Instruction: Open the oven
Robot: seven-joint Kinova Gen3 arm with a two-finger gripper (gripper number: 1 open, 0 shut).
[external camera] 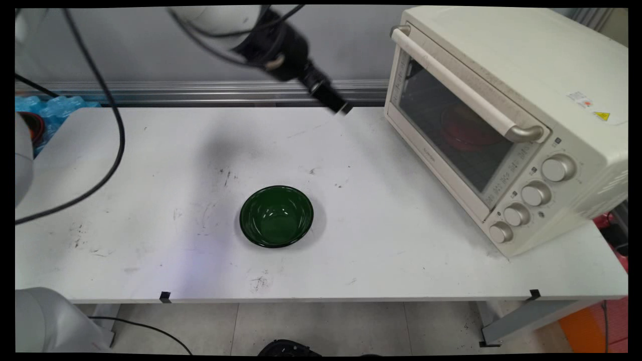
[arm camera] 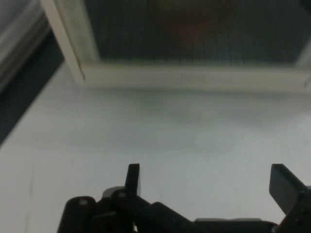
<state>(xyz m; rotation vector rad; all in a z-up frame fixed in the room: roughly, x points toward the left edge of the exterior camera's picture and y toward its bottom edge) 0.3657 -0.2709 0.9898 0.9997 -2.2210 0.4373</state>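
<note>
My gripper (external camera: 343, 109) hangs over the table's far side, a short way left of the cream toaster oven (external camera: 506, 115) and pointing at it. In the hand view my gripper (arm camera: 206, 177) stands open, its two fingers wide apart with only bare table between them. The oven's glass door (arm camera: 194, 34) is closed and fills the top of that view, with a reddish round thing (external camera: 464, 128) dimly visible behind the glass. An empty dark green bowl (external camera: 276, 216) sits near the middle of the table, well in front of the gripper.
The oven's door handle (external camera: 461, 82) runs along the top of the door, and its knobs (external camera: 534, 193) face the table's near right. Black cables (external camera: 108, 150) hang over the table's left side. Blue packaging (external camera: 50, 108) lies at the far left.
</note>
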